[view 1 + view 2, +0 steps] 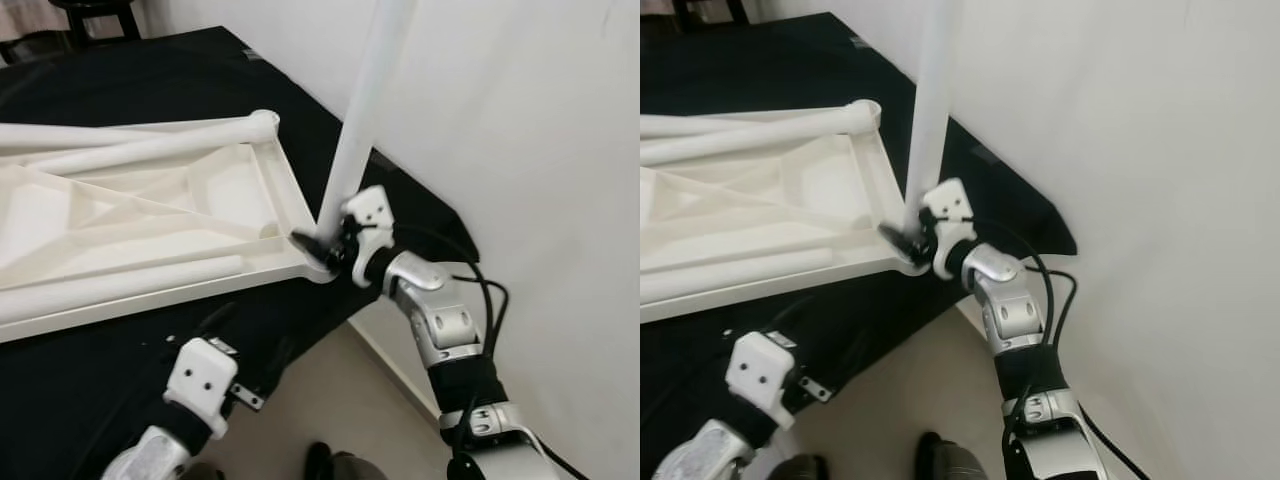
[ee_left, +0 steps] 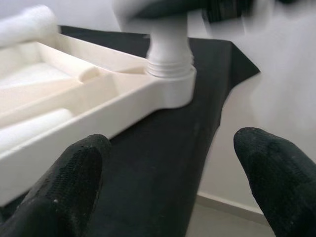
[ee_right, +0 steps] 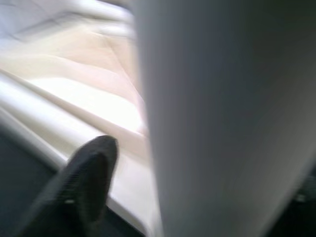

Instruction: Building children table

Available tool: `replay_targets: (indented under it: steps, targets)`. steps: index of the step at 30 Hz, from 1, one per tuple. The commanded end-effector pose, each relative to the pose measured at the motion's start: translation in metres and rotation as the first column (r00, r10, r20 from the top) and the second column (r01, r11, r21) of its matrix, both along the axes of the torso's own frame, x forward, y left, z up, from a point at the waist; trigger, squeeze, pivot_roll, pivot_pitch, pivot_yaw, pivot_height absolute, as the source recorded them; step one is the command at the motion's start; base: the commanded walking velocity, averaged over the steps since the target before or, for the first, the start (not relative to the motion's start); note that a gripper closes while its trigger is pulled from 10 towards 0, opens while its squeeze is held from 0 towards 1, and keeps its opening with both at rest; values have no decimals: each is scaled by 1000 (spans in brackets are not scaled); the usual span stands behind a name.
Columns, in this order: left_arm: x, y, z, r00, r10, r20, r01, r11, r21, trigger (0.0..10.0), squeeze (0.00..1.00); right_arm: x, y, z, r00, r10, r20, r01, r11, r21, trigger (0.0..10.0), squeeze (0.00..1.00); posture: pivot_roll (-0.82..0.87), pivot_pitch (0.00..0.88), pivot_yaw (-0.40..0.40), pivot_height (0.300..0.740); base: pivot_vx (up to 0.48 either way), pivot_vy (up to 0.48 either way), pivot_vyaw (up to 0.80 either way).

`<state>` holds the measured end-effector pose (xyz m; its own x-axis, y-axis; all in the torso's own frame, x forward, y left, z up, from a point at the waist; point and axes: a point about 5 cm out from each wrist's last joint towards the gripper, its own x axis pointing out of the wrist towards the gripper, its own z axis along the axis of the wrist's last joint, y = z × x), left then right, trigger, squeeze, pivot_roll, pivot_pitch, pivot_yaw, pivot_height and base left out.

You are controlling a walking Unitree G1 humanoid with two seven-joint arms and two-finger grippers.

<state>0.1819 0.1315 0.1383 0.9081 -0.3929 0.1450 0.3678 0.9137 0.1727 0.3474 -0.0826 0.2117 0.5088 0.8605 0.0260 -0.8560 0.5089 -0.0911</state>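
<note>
Right claw (image 1: 322, 246) open at smooth white tubular leg (image 1: 362, 110), ribbed tabletop (image 1: 150, 225)

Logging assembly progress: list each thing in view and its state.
White plastic tabletop: upside down on the black cloth.
Upright white leg: standing in the corner socket, threads showing.
Loose white legs: lying inside the tabletop.
Right gripper: open at the upright leg.
Left gripper: open, holding nothing.

The ribbed white plastic tabletop (image 1: 150, 215) looks smooth with a dull sheen, as does the upright white plastic leg (image 1: 365, 110) with its threaded base. A matt black cloth (image 1: 160, 80) covers the bench. The left gripper's black fingers (image 2: 64, 192) show a fine woven texture.
</note>
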Motion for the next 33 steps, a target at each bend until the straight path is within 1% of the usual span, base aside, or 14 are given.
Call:
replay_targets:
  steps: [1,2,4,5,9,10,12,14,16,19,20,21,26,33]
  targets:
    - [-2,-1,-2,1000,5,-21,-5,1000,-12,10000,0,-10,9,17,987,140,74,-142,990,23,10000,0,203,248,-142,740,0,0,0]
    - [-2,-1,-2,1000,5,-21,-5,1000,-12,10000,0,-10,9,17,987,140,74,-142,990,23,10000,0,203,248,-142,740,0,0,0]
    - [-2,-1,-2,1000,6,-22,-6,1000,-11,10000,0,-13,5,24,964,241,114,-238,971,-33,10000,0,207,252,-143,740,0,0,0]
    - [-2,-1,-2,1000,6,-22,-6,1000,-11,10000,0,-13,5,24,964,241,114,-238,971,-33,10000,0,207,252,-143,740,0,0,0]
    - [-3,-1,-1,1000,13,-21,-13,1000,-12,10000,0,-9,4,24,907,407,104,-390,908,-153,10000,0,220,265,-147,740,0,0,0]
    - [-3,-1,-1,1000,13,-21,-13,1000,-12,10000,0,-9,4,24,907,407,104,-390,908,-153,10000,0,220,265,-147,740,0,0,0]
    - [-4,-1,-1,1000,14,-21,-14,1000,-7,10000,0,-5,6,24,881,463,96,-440,878,-191,10000,0,233,274,-153,740,0,0,0]
    - [-4,-1,-1,1000,14,-21,-14,1000,-7,10000,0,-5,6,24,881,463,96,-440,878,-191,10000,0,233,274,-153,740,0,0,0]
    - [-7,0,0,1000,17,-21,-17,1000,1,10000,0,-4,9,27,844,530,85,-506,838,-205,10000,0,239,281,-157,740,0,0,0]
    - [-9,2,-1,1000,21,-23,-21,999,33,10000,0,0,10,28,829,555,73,-527,818,-228,10000,0,244,287,-161,740,0,0,0]
    - [-10,4,-2,999,25,-25,-24,999,41,10000,0,1,11,27,827,560,58,-533,812,-237,8196,0,246,292,-164,740,0,0,0]
    - [-10,4,-2,999,29,-25,-27,999,45,10000,0,3,10,26,823,567,43,-542,805,-240,0,0,248,296,-166,740,0,0,0]
    - [-12,5,-1,999,35,-25,-34,999,41,10000,0,6,6,24,810,587,16,-566,788,-244,0,0,249,302,-166,740,0,0,0]
    - [-12,3,1,999,34,-22,-33,999,38,10000,0,14,-3,25,827,562,6,-543,801,-253,0,0,240,303,-170,740,0,0,0]
